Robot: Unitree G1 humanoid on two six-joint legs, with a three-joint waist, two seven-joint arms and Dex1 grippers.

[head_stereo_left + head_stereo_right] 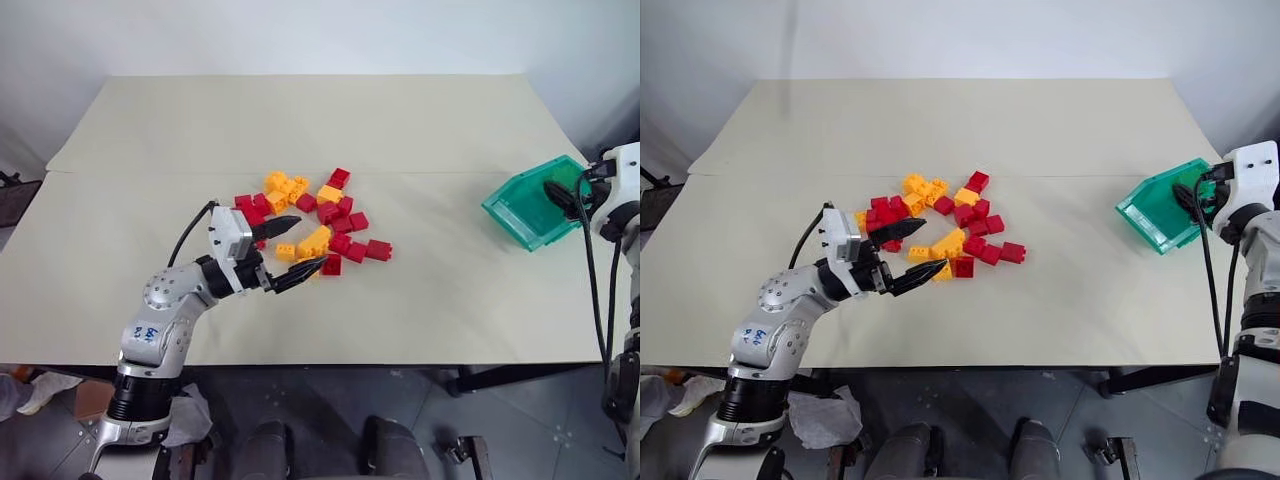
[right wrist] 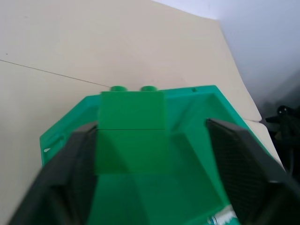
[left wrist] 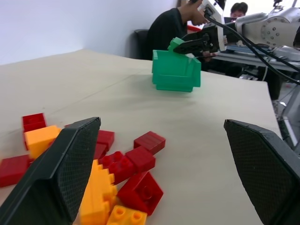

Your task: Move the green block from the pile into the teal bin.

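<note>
Left gripper (image 1: pixel 290 247) wide over pile (image 1: pixel 315 222). Right gripper (image 2: pixel 154 154) spread above teal bin (image 2: pixel 197 187) at right edge; green block (image 2: pixel 132 117) beside one finger: light, rigid, slick; pinch flat sides.

The pile (image 1: pixel 312 222) lies near the middle of the worktop (image 1: pixel 450 300), with the left hand (image 1: pixel 291 250) at its near left edge, one finger on each side of the nearest bricks. Well apart, at the worktop's right edge, sits the teal bin (image 1: pixel 515 215). The right hand (image 1: pixel 562 197) is over the bin, and the green block (image 2: pixel 132 123) is between its spread fingers, above the bin's inside.
</note>
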